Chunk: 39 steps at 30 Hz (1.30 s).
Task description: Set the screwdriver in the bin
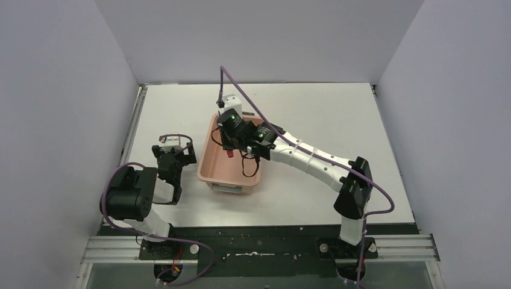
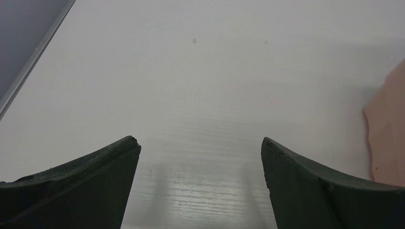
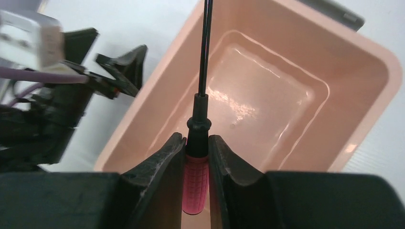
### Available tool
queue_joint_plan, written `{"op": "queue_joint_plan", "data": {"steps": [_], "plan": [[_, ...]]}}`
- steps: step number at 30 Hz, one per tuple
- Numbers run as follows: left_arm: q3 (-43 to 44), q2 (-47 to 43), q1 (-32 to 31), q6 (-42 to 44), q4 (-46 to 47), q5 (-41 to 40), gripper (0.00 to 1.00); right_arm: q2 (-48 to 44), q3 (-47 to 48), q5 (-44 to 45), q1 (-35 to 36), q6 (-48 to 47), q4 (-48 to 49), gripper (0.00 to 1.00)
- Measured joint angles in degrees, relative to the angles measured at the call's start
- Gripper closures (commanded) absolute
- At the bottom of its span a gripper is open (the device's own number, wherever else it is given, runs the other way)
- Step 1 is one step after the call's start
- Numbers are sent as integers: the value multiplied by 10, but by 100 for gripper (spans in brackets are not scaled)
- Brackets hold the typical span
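My right gripper pinches the screwdriver over the bin. I haven't dropped it yet. My left gripper, beside the bin, is spread wide.

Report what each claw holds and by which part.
The right claw grips the screwdriver by its red handle, over the bin. The left claw is open, holding nothing.
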Motion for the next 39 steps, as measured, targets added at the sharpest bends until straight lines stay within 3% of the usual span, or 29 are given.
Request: {"op": "queue_joint_plan", "data": {"steps": [6,14,20,25,31,37,39], "plan": [[0,0,0,0,0,0,3,61,-95,3,-13,21,60,100],[0,0,0,0,0,0,3,163,-136,3,-17,40,78,99],[0,0,0,0,0,0,3,173,-155,-2,-24,58,99,65],[0,0,0,0,0,0,3,172,-160,-2,-29,65,104,50],[0,0,0,0,0,0,3,161,-142,8,-31,56,83,41],[0,0,0,0,0,0,3,83,-97,29,-31,28,65,1],[0,0,0,0,0,0,3,49,-78,38,-31,13,65,0]]}}
